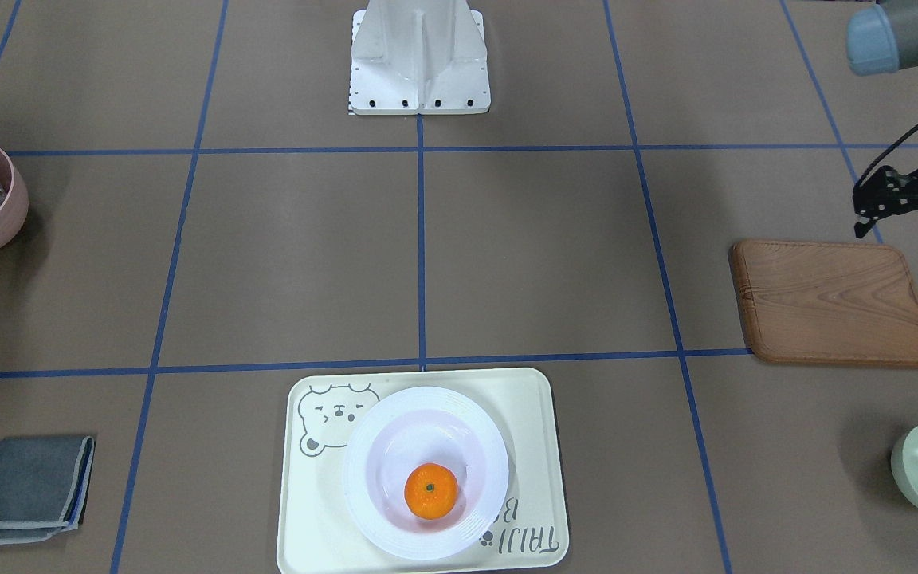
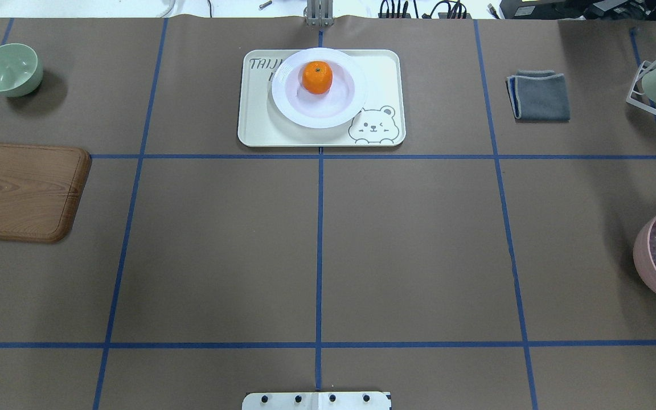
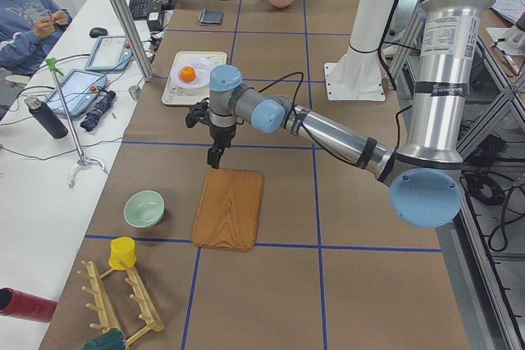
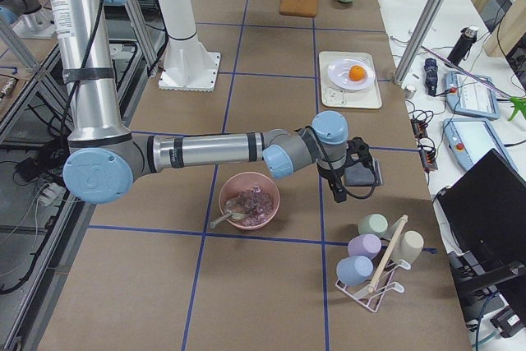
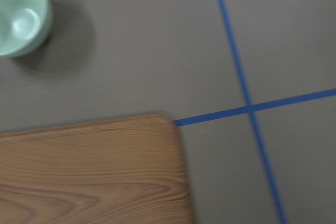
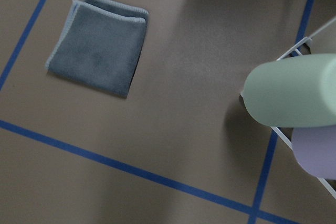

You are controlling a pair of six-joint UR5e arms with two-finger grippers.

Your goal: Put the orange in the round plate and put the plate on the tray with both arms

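In the front-facing view we see the orange (image 1: 430,491) lying in the well of the round plate (image 1: 355,470), and the plate sits on the tray (image 1: 531,414). A pink bowl (image 1: 6,217) at the edge holds clear pieces and a metal utensil. The left gripper (image 1: 902,239) hangs at the wooden board's (image 1: 829,303) edge, jaws wide apart, gripping nothing.

From overhead, we find the plate covering part of the tray's lettering, beside the bear drawing. A pale green bowl (image 2: 9,68) stands apart in the corner.

From the left end, the near arm reaches over the board's far end.

From the right end, the right gripper (image 4: 345,182) hovers by a folded grey cloth (image 4: 366,175); it is wide open.

The left wrist camera shows the board's corner and the green bowl. The right wrist camera shows the cloth and the cups (image 6: 294,90) on a wire rack.
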